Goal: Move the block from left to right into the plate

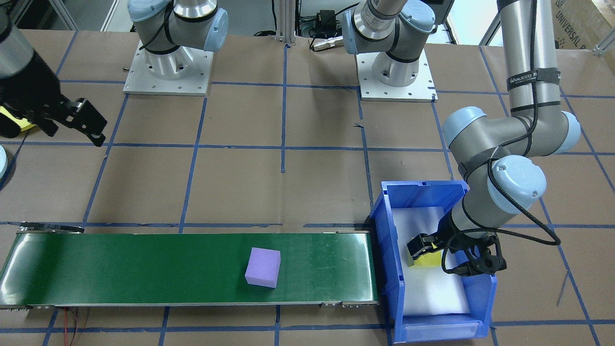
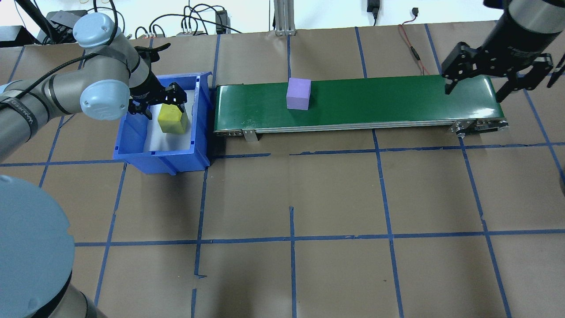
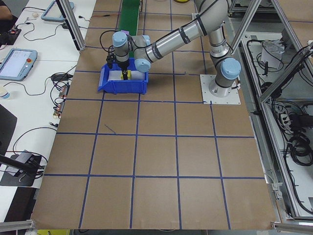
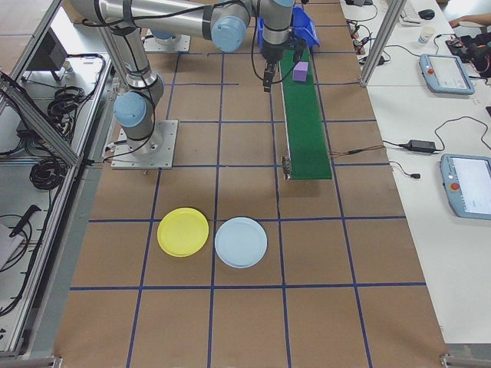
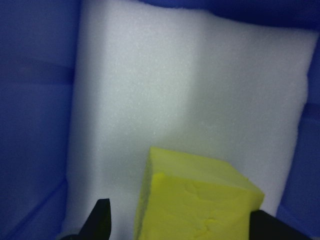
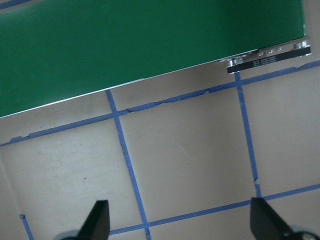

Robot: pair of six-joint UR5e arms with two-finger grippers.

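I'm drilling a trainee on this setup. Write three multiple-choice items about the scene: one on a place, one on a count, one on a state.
1. Where is the purple block?
A. in the blue bin
B. on the green belt
C. on the yellow plate

2. How many plates lie on the table?
A. one
B. two
C. three

3. How is the left hand?
A. open, its fingers either side of the yellow block
B. shut on the purple block
C. open above a plate

Key:
1 B: the purple block sits on the green belt, apart from the blue bin.
2 B: the right side view shows a yellow plate and a pale blue plate side by side.
3 A: its fingers straddle the yellow block in the bin, with a gap showing at least on one side.
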